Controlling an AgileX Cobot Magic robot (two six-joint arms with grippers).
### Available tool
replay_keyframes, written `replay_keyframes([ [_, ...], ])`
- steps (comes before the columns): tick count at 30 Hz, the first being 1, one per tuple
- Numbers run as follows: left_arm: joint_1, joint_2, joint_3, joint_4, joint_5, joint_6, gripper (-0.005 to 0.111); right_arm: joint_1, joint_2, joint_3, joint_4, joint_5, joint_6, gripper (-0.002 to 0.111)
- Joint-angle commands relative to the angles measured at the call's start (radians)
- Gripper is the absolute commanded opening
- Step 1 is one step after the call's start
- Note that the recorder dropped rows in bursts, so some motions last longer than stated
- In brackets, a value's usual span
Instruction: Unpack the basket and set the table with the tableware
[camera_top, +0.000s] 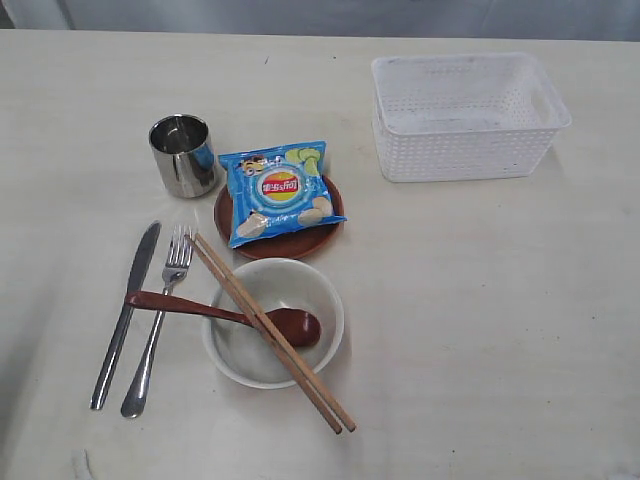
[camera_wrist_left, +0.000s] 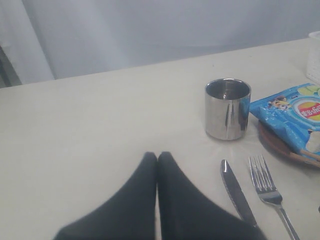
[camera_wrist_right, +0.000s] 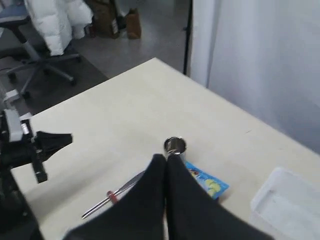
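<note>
**Clerk:** Progress on the unpacking?

**Keeper:** By my reckoning, nearly done. Nothing shows inside the basket and every piece is out on the table (camera_top: 480, 330). What may be left is tidying.

**Clerk:** Entries, largest first, each placed from the bowl.

**Keeper:**
- Basket (camera_top: 460, 155): white, lattice-sided, well apart from the bowl, far right.
- Plate (camera_top: 290, 248): brown, just beyond the bowl. A blue chips packet (camera_top: 279, 190) lies on it.
- Bowl (camera_top: 235, 365): white, holds only the spoon's scoop.
- Cup (camera_top: 183, 155): steel, upright, beyond the bowl to its left, looks empty.
- Chopsticks (camera_top: 300, 372): laid slantwise across the bowl's rim.
- Knife (camera_top: 122, 320): left of the bowl, outermost.
- Fork (camera_top: 158, 325): between the knife and the bowl.
- Spoon (camera_top: 200, 307): scoop in the bowl, handle reaching out left over the fork and knife.

**Clerk:** And the arms?

**Keeper:** The left gripper (camera_wrist_left: 157, 156) has its jaws pressed together and holds nothing. It hangs left of the bowl, out beyond the knife. The right gripper (camera_wrist_right: 165, 158) is likewise closed and empty, high above the table
</note>
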Motion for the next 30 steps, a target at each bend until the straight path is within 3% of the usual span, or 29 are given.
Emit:
replay_keyframes([
  [1,0.002,-0.003,0.002,-0.001,-0.006,0.000,0.000,-0.006,-0.115,-0.007,-0.121,-0.001,-0.009,0.000],
  [5,0.002,-0.003,0.002,-0.001,-0.006,0.000,0.000,-0.050,-0.229,-0.007,-0.124,-0.001,-0.009,0.000],
  [12,0.002,-0.003,0.002,-0.001,-0.006,0.000,0.000,-0.276,-0.369,-0.007,-0.108,-0.047,-0.009,0.000],
  [17,0.002,-0.003,0.002,-0.001,-0.006,0.000,0.000,-0.444,-0.461,-0.007,0.001,-0.047,-0.009,0.000],
  [23,0.002,-0.003,0.002,-0.001,-0.006,0.000,0.000,-0.624,-0.534,-0.007,0.273,-0.047,-0.009,0.000],
  [30,0.002,-0.003,0.002,-0.001,-0.006,0.000,0.000,-0.776,-0.598,-0.005,0.292,-0.048,-0.009,0.000],
])
